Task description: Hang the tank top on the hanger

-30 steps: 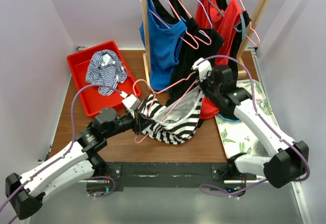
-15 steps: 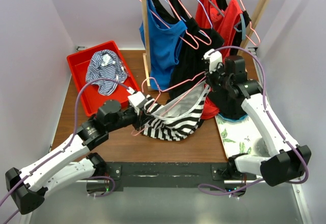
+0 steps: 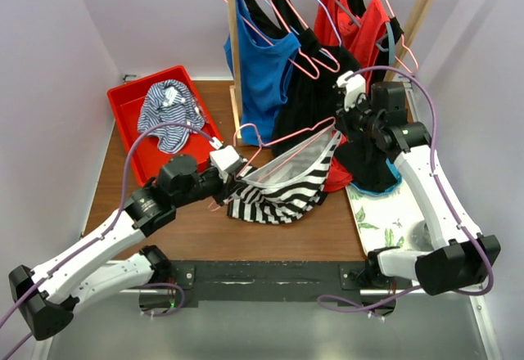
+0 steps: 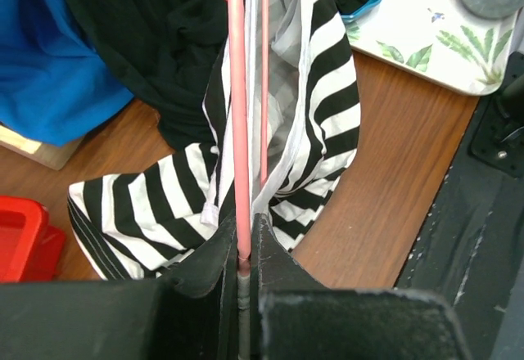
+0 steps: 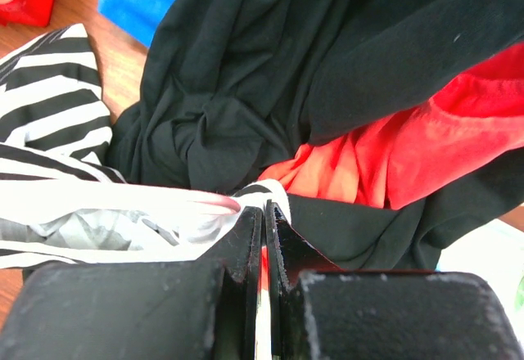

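Note:
The black-and-white striped tank top [image 3: 282,190] hangs stretched between my two grippers above the wooden table. The pink wire hanger [image 3: 282,143] runs through it, its hook up near the rack post. My left gripper [image 3: 232,172] is shut on the hanger's wire [image 4: 238,131], with the striped fabric [image 4: 319,90] draped just beyond the jaws. My right gripper [image 3: 342,123] is shut on the tank top's white-edged strap [image 5: 266,192], holding it up against the hanging black and red tops. The hanger's far end is hidden in the fabric.
A wooden rack [image 3: 232,49] at the back carries blue [image 3: 262,65], black [image 3: 307,90] and red [image 3: 360,33] tops on hangers. A red tray [image 3: 131,127] at the back left holds a thin-striped garment [image 3: 169,110]. A floral mat [image 3: 393,213] lies at the right.
The right gripper has risen, while the left has stayed at about the same height. The right gripper has pulled the strap up and to the right, stretching the top along the hanger.

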You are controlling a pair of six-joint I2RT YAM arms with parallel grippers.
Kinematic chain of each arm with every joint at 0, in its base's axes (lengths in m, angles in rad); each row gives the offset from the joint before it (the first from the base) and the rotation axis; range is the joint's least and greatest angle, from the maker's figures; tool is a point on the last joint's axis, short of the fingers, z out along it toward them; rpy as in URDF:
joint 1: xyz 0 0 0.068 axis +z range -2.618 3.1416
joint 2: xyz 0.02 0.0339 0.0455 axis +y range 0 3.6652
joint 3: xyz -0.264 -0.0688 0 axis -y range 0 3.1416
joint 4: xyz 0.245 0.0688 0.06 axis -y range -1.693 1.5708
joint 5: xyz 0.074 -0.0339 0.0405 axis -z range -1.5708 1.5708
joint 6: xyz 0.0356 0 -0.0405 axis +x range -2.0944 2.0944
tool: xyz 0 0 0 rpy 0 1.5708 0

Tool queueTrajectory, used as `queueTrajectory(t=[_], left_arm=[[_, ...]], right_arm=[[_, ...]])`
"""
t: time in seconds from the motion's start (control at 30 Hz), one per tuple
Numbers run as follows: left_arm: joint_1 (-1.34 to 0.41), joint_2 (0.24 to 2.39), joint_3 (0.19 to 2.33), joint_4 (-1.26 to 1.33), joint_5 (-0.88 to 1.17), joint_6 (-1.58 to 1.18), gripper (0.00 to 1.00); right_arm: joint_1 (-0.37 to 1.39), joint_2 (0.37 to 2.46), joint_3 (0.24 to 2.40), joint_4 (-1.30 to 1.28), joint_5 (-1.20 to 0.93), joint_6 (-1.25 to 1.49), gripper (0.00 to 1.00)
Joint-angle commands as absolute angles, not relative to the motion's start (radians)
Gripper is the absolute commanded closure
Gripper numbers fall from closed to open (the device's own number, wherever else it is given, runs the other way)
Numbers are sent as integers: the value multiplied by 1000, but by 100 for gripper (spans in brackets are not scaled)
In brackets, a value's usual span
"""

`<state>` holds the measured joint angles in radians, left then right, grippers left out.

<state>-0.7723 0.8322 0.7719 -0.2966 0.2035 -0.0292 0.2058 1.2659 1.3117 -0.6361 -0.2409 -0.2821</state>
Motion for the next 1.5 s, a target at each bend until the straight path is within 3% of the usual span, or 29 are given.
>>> queueTrajectory(t=[0.0,0.63,0.8,0.93,1.03,1.1,1.13,1.17,1.27,1.47], left_arm=[[-764,844,810,-483,173,37,100],[-764,977,867,-558,197,81,100],[-764,1060,929,-574,245,87,100],[-764,1118,980,-554,420,107,100],[-765,1143,1012,-538,526,123,100],[-765,1144,1028,-532,534,126,100],[-765,1141,1029,-529,523,126,100],[-767,1134,1034,-526,517,129,100],[-764,1112,1034,-514,492,130,100],[-764,1114,1064,-528,480,152,100]], right_arm=[[124,1281,1387,-545,-46,-347,100],[118,1295,1440,-577,-12,-483,100],[118,1279,1474,-722,-279,-555,100],[158,1256,1479,-816,-507,-567,100],[216,1235,1470,-850,-561,-563,92],[250,1226,1474,-889,-569,-580,78],[253,1224,1480,-909,-566,-586,69],[255,1221,1503,-931,-560,-594,46],[253,1192,1549,-1000,-503,-621,19],[255,1158,1586,-1272,-529,-811,8]])
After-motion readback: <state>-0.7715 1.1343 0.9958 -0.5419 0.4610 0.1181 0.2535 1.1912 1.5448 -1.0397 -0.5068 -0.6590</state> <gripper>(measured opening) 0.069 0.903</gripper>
